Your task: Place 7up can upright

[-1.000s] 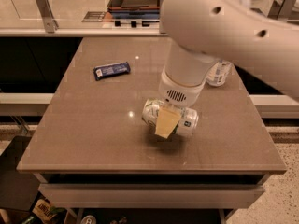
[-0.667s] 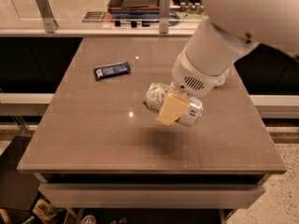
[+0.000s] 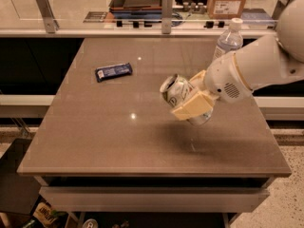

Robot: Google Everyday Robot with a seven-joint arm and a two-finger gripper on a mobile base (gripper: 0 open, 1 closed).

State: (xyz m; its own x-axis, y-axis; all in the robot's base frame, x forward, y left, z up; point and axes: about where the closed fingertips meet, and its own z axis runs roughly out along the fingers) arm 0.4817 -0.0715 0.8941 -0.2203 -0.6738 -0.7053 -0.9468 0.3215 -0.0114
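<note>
The pincer (image 3: pixel 191 98) is pinching the can (image 3: pixel 174 89) across its body and holds it in the air above the right half of the surface (image 3: pixel 114 141), so the step in hand looks like carrying and reorienting it. Its long axis lies tilted, closer to flat than upright, with the silver top facing up and left. Next the wrist must rotate it vertical, then lower it onto its base.

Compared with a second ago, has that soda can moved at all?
Yes. The 7up can, clamped in the end effector, has risen higher above the table and shifted right, farther from the blue snack bar, which stayed put.
</note>
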